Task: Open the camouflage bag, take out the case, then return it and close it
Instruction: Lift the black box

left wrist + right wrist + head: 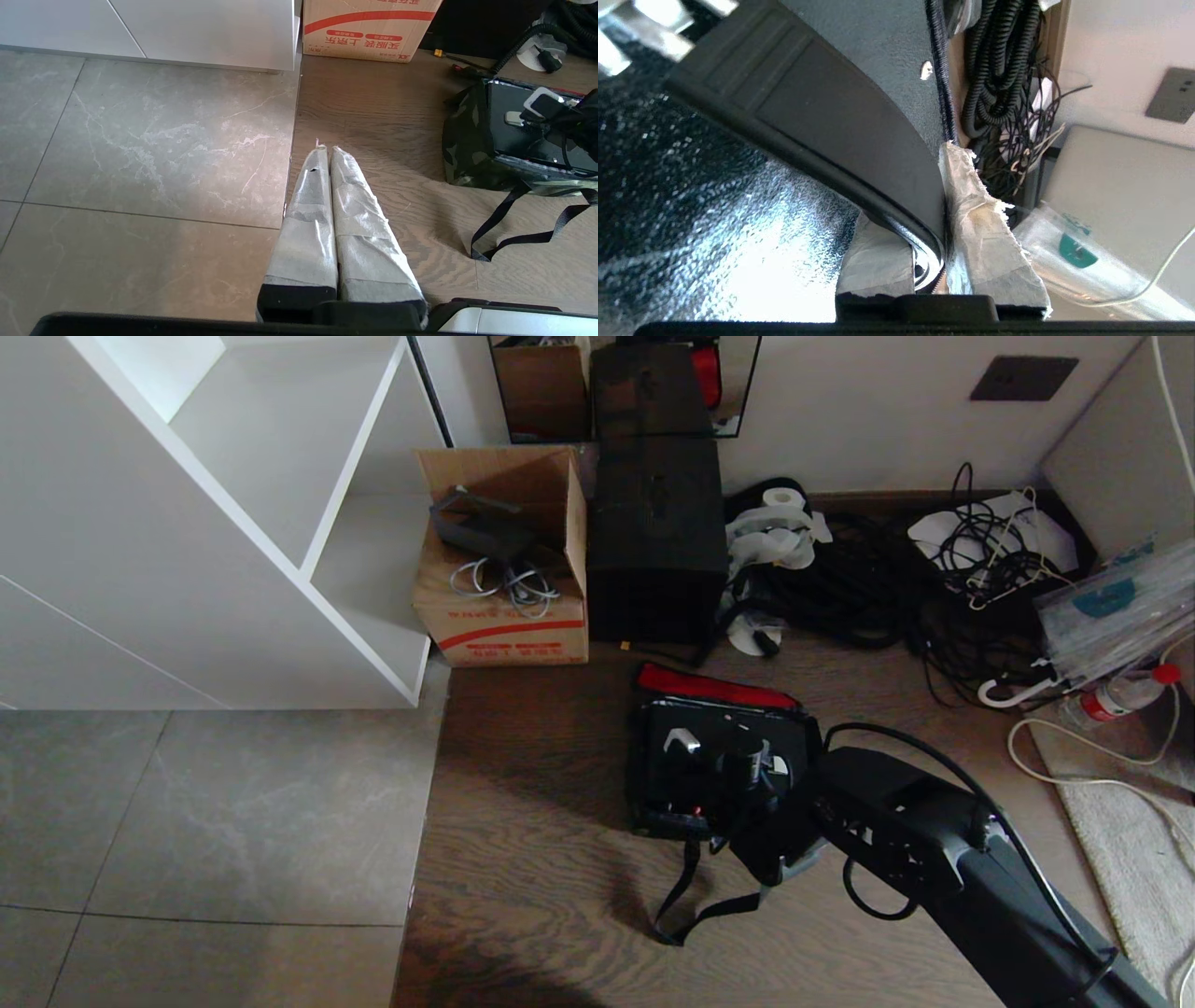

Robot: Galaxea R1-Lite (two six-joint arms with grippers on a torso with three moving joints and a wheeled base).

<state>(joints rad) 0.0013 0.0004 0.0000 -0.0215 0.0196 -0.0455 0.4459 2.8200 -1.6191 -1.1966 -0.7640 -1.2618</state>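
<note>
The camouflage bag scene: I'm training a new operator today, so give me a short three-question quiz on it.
1. True or false: the camouflage bag lies open, its red lid lining showing.
2. What do the right gripper's fingers close on? A) the bag's shoulder strap B) the case's handle C) a cable
3. Fill in: the left gripper hangs over the ____, holding nothing.

Key: 1 true; 2 B; 3 floor. The case sits inside the bag.
</note>
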